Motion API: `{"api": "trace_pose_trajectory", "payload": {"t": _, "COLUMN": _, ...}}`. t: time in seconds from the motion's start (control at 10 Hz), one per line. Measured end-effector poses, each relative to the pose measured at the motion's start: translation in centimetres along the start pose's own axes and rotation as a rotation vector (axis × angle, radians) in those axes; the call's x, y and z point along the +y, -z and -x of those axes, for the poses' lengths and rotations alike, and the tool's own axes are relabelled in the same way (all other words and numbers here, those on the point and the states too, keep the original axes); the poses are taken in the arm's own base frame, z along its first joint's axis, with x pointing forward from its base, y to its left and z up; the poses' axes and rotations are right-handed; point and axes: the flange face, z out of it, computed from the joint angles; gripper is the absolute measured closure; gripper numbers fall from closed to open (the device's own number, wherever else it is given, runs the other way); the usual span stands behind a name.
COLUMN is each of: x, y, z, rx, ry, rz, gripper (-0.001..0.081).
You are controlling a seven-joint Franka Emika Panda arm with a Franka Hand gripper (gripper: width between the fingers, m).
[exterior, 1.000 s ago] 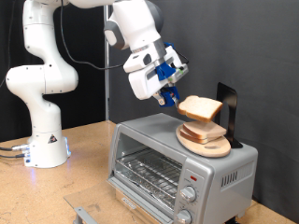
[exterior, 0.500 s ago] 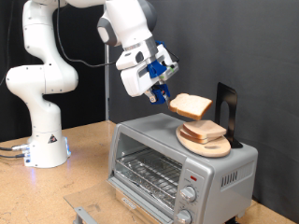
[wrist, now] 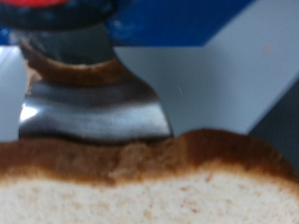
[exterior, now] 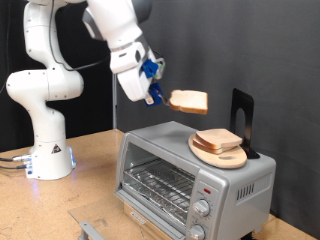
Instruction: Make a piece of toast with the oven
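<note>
1. The pincer (exterior: 160, 97) grips a metal utensil holding the pale, brown-crusted slice of toast (exterior: 189, 100) in mid-air.
2. Below it stands the boxy silver toaster oven (exterior: 195, 175), glass door seemingly dropped open.
3. Two more bread slices lie on the round wooden plate (exterior: 220, 157) atop it.

piece of toast (wrist: 149, 182) blurred, cut off by wrist view edges; oven (exterior: 195, 175) base cropped.

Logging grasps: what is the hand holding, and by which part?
The hand holds a metal utensil by its handle, with the piece of toast at its end, in the air above the oven.
</note>
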Motion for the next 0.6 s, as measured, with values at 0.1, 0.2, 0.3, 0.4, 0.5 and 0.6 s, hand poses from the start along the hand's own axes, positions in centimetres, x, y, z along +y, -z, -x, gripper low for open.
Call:
{"api": "trace_pose_trajectory", "payload": {"t": 0.1, "x": 1.3, "y": 1.2, "z": -0.3, "rx": -0.012, "ry": 0.041, "rz": 0.017, "gripper": 0.0368}}
{"api": "trace_pose_trajectory", "payload": {"t": 0.2, "x": 1.9, "y": 1.5, "z": -0.7, "rx": -0.032, "ry": 0.072, "rz": 0.020, "gripper": 0.0368}}
{"api": "trace_pose_trajectory", "payload": {"t": 0.3, "x": 1.9, "y": 1.4, "z": -0.7, "rx": -0.031, "ry": 0.067, "rz": 0.015, "gripper": 0.0368}}
{"api": "trace_pose_trajectory", "payload": {"t": 0.4, "x": 2.2, "y": 1.4, "z": -0.5, "rx": -0.036, "ry": 0.132, "rz": 0.000, "gripper": 0.0368}}
{"api": "trace_pose_trajectory", "payload": {"t": 0.5, "x": 3.0, "y": 1.7, "z": -0.3, "rx": -0.032, "ry": 0.231, "rz": -0.018, "gripper": 0.0368}}
{"api": "trace_pose_trajectory", "payload": {"t": 0.6, "x": 4.4, "y": 2.3, "z": -0.2, "rx": -0.027, "ry": 0.321, "rz": -0.033, "gripper": 0.0368}}
